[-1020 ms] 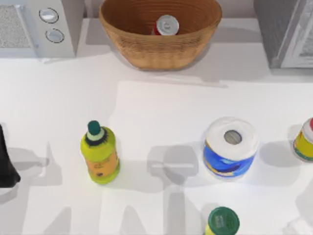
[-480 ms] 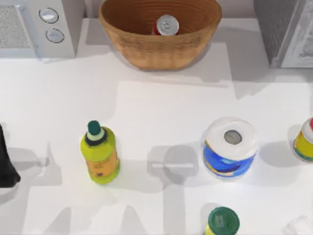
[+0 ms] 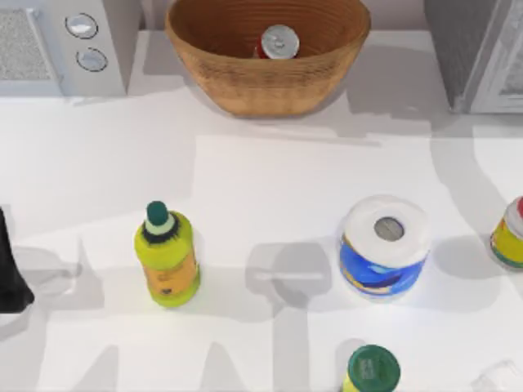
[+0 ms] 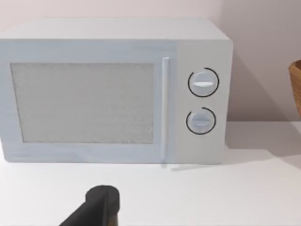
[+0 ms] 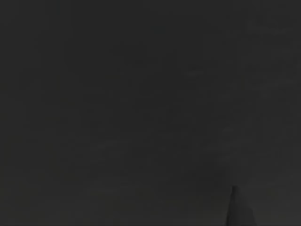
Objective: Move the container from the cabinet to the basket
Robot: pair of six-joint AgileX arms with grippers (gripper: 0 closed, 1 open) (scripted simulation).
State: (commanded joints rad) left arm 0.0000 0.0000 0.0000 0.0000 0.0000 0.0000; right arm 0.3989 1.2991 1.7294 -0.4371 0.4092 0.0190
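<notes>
A white desk (image 3: 270,204) seen from above. The red can (image 3: 278,42) with its silver top stands upright inside the wicker basket (image 3: 245,86) at the back middle. The grey cabinet (image 3: 478,53) sits at the back right, a white microwave (image 3: 57,45) at the back left. The left arm (image 3: 10,273) rests at the desk's left edge; whether its end effector is clenched or released cannot be told. The right wrist view is dark.
</notes>
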